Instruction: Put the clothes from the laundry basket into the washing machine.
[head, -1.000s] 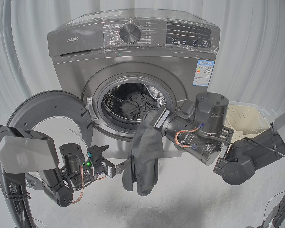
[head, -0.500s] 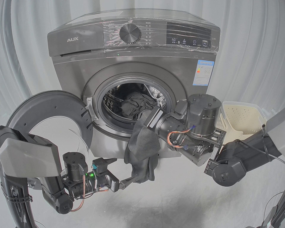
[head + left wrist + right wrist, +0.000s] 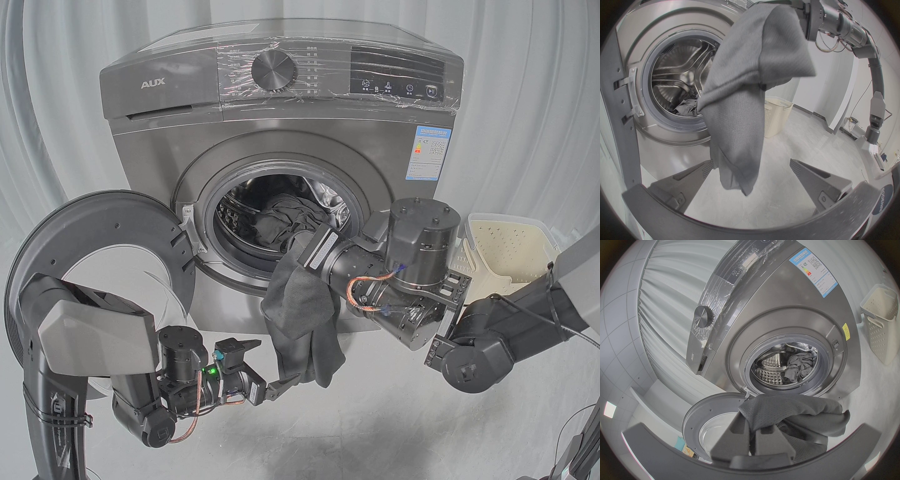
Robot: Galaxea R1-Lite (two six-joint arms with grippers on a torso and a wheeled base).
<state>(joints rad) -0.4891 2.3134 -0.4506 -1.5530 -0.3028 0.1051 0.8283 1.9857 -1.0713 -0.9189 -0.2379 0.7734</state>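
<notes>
1. Your right claw (image 3: 753, 431), held before the washing machine's (image 3: 187, 144) open mouth, is clamped on the dark grey garment (image 3: 300, 306).
2. Your left claw (image 3: 286, 384) sits low, spread wide, at the garment's hanging end.

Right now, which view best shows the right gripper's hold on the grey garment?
The right wrist view: the right gripper pinches the grey garment close up. In the head view draped cloth hides the fingers; the left wrist view shows the grip far off.
</notes>
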